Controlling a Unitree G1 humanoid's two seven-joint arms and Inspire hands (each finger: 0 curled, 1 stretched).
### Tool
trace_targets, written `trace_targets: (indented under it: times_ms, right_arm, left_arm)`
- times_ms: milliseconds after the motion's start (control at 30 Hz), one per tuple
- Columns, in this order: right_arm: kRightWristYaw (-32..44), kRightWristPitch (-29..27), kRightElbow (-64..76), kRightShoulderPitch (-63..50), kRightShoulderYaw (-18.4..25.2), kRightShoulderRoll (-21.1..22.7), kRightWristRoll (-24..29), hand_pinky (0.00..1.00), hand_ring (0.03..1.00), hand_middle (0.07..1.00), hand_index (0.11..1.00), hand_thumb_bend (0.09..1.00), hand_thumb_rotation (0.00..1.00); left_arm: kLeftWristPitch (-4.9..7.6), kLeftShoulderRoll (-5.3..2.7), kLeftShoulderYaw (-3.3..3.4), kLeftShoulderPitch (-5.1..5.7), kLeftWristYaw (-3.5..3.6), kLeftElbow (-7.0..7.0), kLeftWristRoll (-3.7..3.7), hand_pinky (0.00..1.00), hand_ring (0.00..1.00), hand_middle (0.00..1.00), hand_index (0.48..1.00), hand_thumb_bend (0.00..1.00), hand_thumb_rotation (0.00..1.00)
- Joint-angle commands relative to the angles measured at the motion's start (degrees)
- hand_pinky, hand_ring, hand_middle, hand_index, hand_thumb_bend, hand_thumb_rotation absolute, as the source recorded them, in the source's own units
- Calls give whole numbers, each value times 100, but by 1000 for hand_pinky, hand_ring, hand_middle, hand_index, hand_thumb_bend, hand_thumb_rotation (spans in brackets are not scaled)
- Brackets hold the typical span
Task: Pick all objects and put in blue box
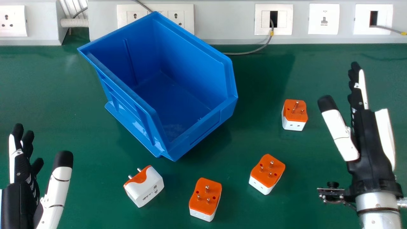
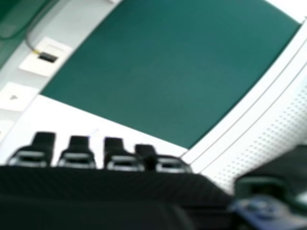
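Adapter [image 1: 294,114] lies near right robot hand [image 1: 369,143]; apart (leftward).

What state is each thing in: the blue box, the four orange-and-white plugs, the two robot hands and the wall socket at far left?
Blue box: open-topped, nothing visible inside
Leftmost plug: on its side, pins sideways
Nearest plug: pins up
Middle-right plug: pins up
Farthest plug: pins up
Left hand: open, empty
Right hand: open, empty
Wall socket: nothing plugged in
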State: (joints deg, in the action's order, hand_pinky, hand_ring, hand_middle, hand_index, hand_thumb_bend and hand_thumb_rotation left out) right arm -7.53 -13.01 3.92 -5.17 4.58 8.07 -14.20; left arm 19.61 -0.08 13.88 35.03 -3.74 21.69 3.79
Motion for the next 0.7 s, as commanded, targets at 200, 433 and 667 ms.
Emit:
trace_targets:
  times_ms: [200,433,667]
  right_arm:
    - [122,-130,133,8,-72,101,49,962,1000,1000,1000,507,933]
    - [406,61,241,134,-25,351,24,966,1000,1000,1000,526,920]
    - [792,243,289,421,2,983,-237,931,996,1000,1000,530,835]
  left_arm:
    - [13,53,83,3,-3,167,33,959,1000,982,1000,633,816]
    - [12,37,75,59,22,218,3,972,1000,981,1000,634,819]
    - [-79,32,85,102,9,281,35,978,1000,980,1000,631,822]
